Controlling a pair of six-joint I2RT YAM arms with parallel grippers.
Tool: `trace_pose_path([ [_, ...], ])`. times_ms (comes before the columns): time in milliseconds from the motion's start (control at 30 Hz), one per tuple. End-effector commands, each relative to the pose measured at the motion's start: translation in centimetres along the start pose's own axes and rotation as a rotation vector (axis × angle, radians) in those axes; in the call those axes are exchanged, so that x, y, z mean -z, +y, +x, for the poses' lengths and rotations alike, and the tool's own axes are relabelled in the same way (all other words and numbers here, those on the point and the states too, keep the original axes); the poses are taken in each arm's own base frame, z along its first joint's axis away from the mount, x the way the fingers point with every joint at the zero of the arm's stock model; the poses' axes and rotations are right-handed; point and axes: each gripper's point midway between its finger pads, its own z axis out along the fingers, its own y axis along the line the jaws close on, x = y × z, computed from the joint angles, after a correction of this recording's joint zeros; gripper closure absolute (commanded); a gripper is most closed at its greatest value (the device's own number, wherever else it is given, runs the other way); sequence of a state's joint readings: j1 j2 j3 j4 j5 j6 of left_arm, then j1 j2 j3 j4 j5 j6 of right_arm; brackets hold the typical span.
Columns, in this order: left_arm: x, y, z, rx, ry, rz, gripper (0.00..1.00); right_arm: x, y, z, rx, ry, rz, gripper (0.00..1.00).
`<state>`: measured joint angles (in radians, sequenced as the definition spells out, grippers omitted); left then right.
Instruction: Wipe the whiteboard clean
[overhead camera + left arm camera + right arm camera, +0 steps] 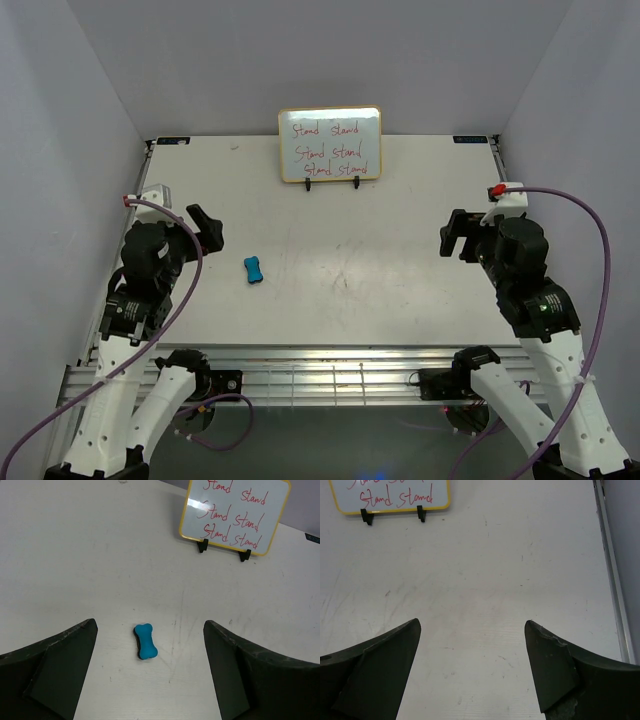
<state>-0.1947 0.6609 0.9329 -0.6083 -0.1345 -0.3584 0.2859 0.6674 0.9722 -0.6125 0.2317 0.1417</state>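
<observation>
The whiteboard (330, 144) stands upright on two black feet at the back middle of the table, with red handwriting on it. It also shows in the left wrist view (235, 514) and partly in the right wrist view (390, 496). A blue bone-shaped eraser (253, 270) lies flat on the table left of centre; in the left wrist view the eraser (145, 641) lies between and ahead of the jaws. My left gripper (207, 229) is open and empty, left of the eraser and apart from it. My right gripper (458, 236) is open and empty over bare table at the right.
The table's right edge has a metal rail (612, 575). Grey walls close in the left, right and back sides. An aluminium frame (330, 375) runs along the near edge between the arm bases.
</observation>
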Motion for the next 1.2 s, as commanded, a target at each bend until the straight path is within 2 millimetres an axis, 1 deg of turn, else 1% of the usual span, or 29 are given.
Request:
trace_pose_path([
  [0, -0.4, 0.1, 0.5, 0.016, 0.004, -0.004, 0.02, -0.4, 0.5, -1.3, 0.000, -0.066, -0.029, 0.10],
  [100, -1.1, 0.3, 1.1, 0.021, 0.025, -0.019, 0.02, -0.8, 0.7, -0.8, -0.010, -0.081, -0.040, 0.10],
  [167, -1.5, 0.5, 1.7, 0.023, 0.040, -0.030, 0.02, -0.8, 1.2, -1.7, -0.019, -0.139, -0.070, 0.10],
  [233, -1.9, 0.5, 2.0, 0.031, 0.038, -0.031, 0.02, -1.6, 2.0, -1.0, -0.006, -0.136, -0.114, 0.10],
  [300, -2.5, 0.8, 3.1, 0.036, 0.042, -0.032, 0.02, -3.2, 3.0, -0.3, 0.004, -0.120, -0.156, 0.10],
  [333, -3.0, 1.3, 4.5, 0.035, 0.064, -0.043, 0.02, -4.1, 3.4, 0.0, 0.010, -0.104, -0.171, 0.10],
  [367, -3.4, 1.4, 4.8, 0.035, 0.061, -0.042, 0.02, -6.0, 3.7, 0.8, 0.021, -0.060, -0.177, 0.10],
  [400, -3.6, 1.5, 5.4, 0.032, 0.072, -0.044, 0.02, -6.9, 3.8, 0.5, 0.042, -0.051, -0.192, 0.10],
  [433, -3.8, 1.6, 5.7, 0.025, 0.082, -0.047, 0.02, -7.8, 5.0, 0.7, 0.048, -0.027, -0.269, 0.10],
  [467, -4.0, 1.7, 5.8, 0.021, 0.091, -0.053, 0.02, -9.9, 5.3, 1.9, 0.044, 0.036, -0.294, 0.10],
  [500, -4.1, 1.8, 5.9, 0.019, 0.095, -0.055, 0.02, -11.1, 4.9, 0.9, 0.039, 0.010, -0.310, 0.10],
  [533, -4.1, 1.7, 6.0, 0.015, 0.094, -0.051, 0.02, -11.7, 5.9, -0.2, 0.048, -0.005, -0.398, 0.10],
  [567, -4.2, 1.6, 6.1, 0.013, 0.097, -0.046, 0.02, -14.1, 5.8, 0.9, 0.030, 0.048, -0.413, 0.10],
  [600, -4.4, 1.6, 6.3, 0.013, 0.107, -0.043, 0.02, -15.4, 5.2, 0.1, 0.021, 0.034, -0.416, 0.10],
  [633, -4.4, 1.4, 6.4, 0.014, 0.111, -0.031, 0.02, -16.2, 5.8, -2.1, 0.049, -0.001, -0.464, 0.10],
  [667, -4.5, 1.1, 6.4, 0.006, 0.116, -0.015, 0.02, -18.6, 5.7, -0.6, 0.051, 0.056, -0.476, 0.10],
  [700, -4.6, 1.1, 6.6, 0.007, 0.122, -0.012, 0.02, -19.8, 6.1, -1.7, 0.068, 0.018, -0.501, 0.10],
  [733, -4.6, 0.9, 6.7, 0.005, 0.127, -0.004, 0.02, -20.9, 6.6, -1.6, 0.098, 0.022, -0.548, 0.10],
  [767, -4.7, 0.8, 6.7, 0.003, 0.130, 0.000, 0.02, -23.5, 6.5, -2.1, 0.107, 0.037, -0.547, 0.10],
  [833, -5.0, 0.7, 7.1, -0.002, 0.148, 0.005, 0.02, -25.9, 5.7, -1.9, 0.086, 0.092, -0.519, 0.09],
  [867, -5.1, 0.7, 7.2, -0.005, 0.154, 0.006, 0.02, -27.9, 5.6, -2.2, 0.077, 0.094, -0.535, 0.09],
  [933, -5.1, 0.7, 7.5, -0.007, 0.164, 0.011, 0.02, -29.0, 6.2, -2.5, 0.062, 0.089, -0.639, 0.07],
  [967, -5.1, 0.6, 7.4, -0.008, 0.161, 0.013, 0.02, -30.7, 6.2, -0.8, 0.039, 0.128, -0.669, 0.05],
  [1000, -5.1, 0.6, 7.5, -0.012, 0.163, 0.013, 0.02, -31.4, 6.1, -2.9, 0.042, 0.089, -0.695, 0.01],
  [1033, -5.1, 0.8, 7.4, -0.013, 0.159, 0.008, 0.02, -32.0, 6.2, -2.8, 0.023, 0.093, -0.735, 0.00],
  [1067, -5.1, 0.8, 7.5, -0.015, 0.160, 0.006, 0.02, -33.7, 6.0, -1.0, -0.005, 0.131, -0.747, 0.00],
  [1100, -5.2, 0.9, 7.5, -0.017, 0.160, 0.002, 0.02, -34.1, 6.2, -3.0, -0.015, 0.100, -0.779, 0.00],
  [1133, -5.2, 0.9, 7.5, -0.018, 0.157, 0.004, 0.02, -35.8, 6.0, -1.4, -0.033, 0.133, -0.780, 0.00],
  [1167, -5.2, 0.8, 7.6, -0.020, 0.160, 0.008, 0.02, -36.4, 6.0, -0.8, -0.043, 0.156, -0.787, 0.00],
])
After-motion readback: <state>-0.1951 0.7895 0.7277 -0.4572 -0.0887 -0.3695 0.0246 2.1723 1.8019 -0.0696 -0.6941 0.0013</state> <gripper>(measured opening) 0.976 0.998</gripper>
